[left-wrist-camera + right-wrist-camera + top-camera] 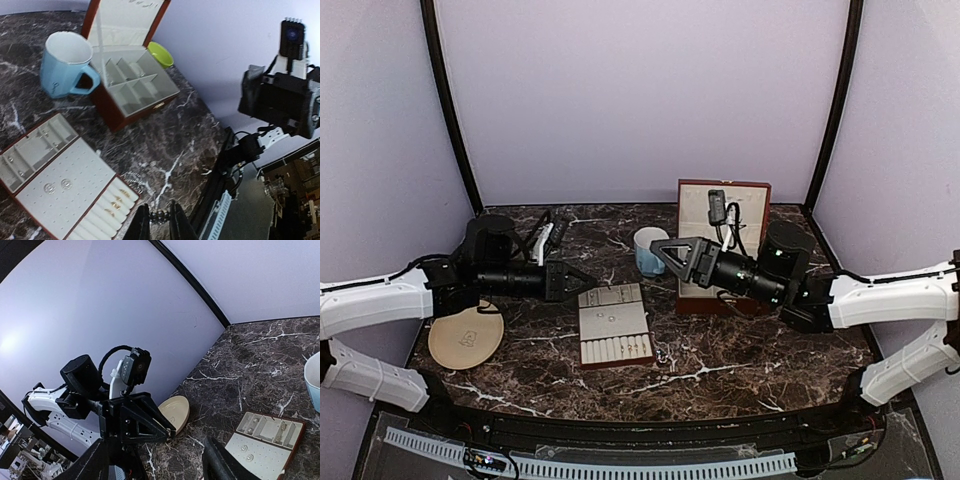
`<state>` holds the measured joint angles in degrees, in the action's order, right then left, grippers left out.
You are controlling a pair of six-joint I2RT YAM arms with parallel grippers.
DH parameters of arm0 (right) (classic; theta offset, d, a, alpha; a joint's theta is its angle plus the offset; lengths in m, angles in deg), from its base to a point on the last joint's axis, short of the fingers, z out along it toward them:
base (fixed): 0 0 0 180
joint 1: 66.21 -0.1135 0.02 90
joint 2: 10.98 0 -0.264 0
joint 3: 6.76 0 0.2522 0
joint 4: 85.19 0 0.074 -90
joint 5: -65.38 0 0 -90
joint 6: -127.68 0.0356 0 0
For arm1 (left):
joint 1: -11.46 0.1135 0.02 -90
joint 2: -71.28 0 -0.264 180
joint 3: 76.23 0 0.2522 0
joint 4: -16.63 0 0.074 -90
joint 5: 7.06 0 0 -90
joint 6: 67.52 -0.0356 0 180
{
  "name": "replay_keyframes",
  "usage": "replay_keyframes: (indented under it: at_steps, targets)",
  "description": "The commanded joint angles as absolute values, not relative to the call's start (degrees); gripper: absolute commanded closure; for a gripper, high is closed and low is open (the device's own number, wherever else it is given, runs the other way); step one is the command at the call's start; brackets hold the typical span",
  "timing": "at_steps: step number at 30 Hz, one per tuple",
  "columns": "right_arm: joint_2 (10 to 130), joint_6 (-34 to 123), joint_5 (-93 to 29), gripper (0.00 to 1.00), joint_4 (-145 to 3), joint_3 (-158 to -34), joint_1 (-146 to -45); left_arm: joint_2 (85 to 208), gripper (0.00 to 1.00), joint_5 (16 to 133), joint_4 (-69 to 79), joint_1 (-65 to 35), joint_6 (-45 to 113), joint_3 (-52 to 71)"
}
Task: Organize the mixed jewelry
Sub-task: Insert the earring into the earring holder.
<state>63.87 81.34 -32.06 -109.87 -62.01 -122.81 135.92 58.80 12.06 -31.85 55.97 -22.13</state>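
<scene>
Two studs on tray | left pincer clamping silvery piece | right pincer apart

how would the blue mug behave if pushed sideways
The blue mug stands upright and looks squat, so it would probably slide on the glossy marble table rather than tip. It looks rigid, maybe ceramic, so chippable.

dark marble table, blue mug beside open red-brown box, cream slotted tray, tan round plate, green bowl

Two round silvery studs on the tray pad, small rings seated in its slots
</scene>
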Motion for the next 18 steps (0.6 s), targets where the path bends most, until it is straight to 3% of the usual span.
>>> replay_keyframes:
  at_steps: [1, 18]
  targets:
    - [62.1, 80.6, -30.9, 0.37, -110.0, -60.6, -122.5, 139.9, 0.87, 61.2, -10.3, -29.8, 45.5, -17.2]
    - [58.0, 79.5, -29.0, 0.37, -109.3, -57.0, -122.4, 159.7, 0.87, 59.4, -27.8, -28.0, 35.7, -2.9]
